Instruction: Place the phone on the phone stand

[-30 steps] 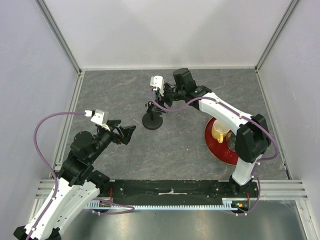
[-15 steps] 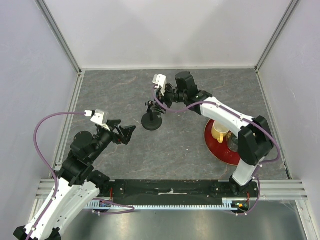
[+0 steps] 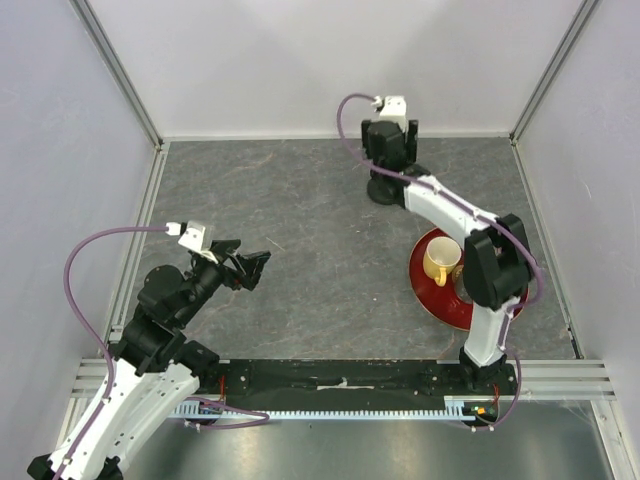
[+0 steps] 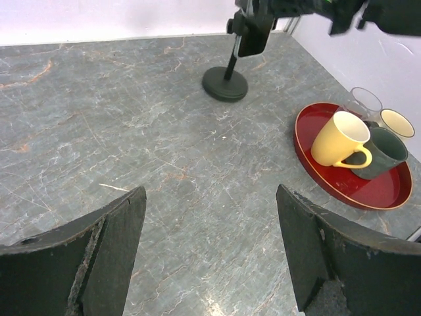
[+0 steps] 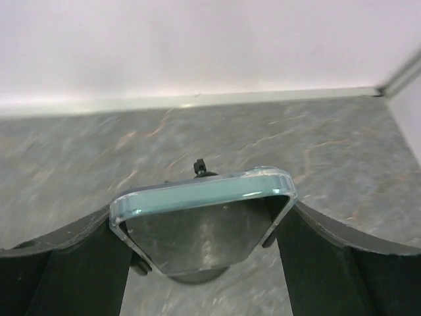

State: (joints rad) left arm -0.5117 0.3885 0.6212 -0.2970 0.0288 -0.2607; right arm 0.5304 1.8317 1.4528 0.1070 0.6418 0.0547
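The right gripper [image 5: 202,220] has its two fingers shut on the thin black phone in a clear case [image 5: 204,227], one finger on each side. It holds the phone up in the air at the far end of the grey stone-look table [image 3: 300,200], close to the back wall. The small black phone stand with a round flat foot and a thin stick [image 4: 225,84] is right there too. In the left wrist view the phone [image 4: 253,36] is up by the top of the stick, over the round foot. I cannot tell if the phone is touching the holder on top.

The left gripper [image 4: 210,197] is near the left arm's own side of the table, well away from the stand. Its jaws are wide open and hold nothing.

On the right side sits a round red tray [image 4: 316,174]. A yellow mug [image 4: 339,138] and a dark grey mug [image 4: 383,151] stand on it, touching each other
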